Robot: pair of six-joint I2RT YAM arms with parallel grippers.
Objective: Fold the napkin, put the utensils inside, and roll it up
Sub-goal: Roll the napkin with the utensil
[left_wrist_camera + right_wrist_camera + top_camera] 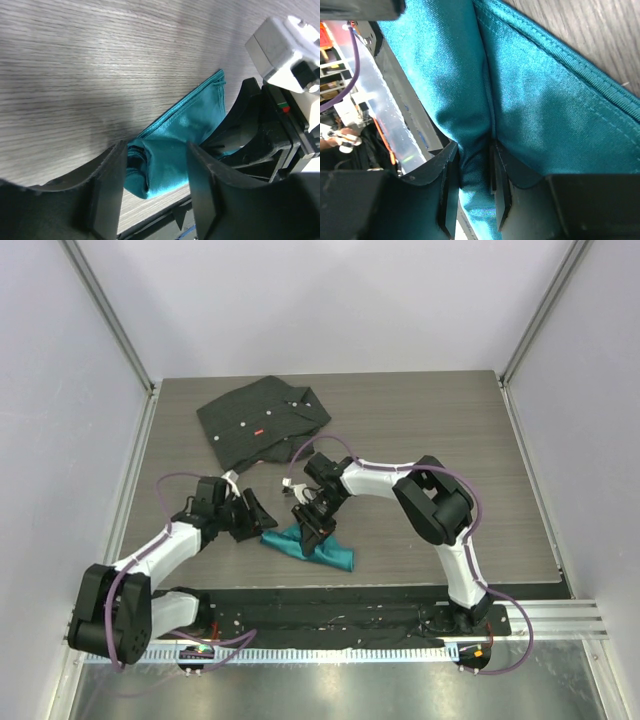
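Teal satin cloth napkin, folded into a narrow bundle, lies at the middle of the tabletop's near edge. Right jaws are clamped on a raised fold of it. Left jaws stand apart at its left, rolled end; contact cannot be told. Black buttoned fabric shirt lies crumpled toward the far left corner, well apart; its small red tag is too small to read. The right arm reaches over the napkin's middle, covering it from above.

Nothing legible here — no text, label or number.
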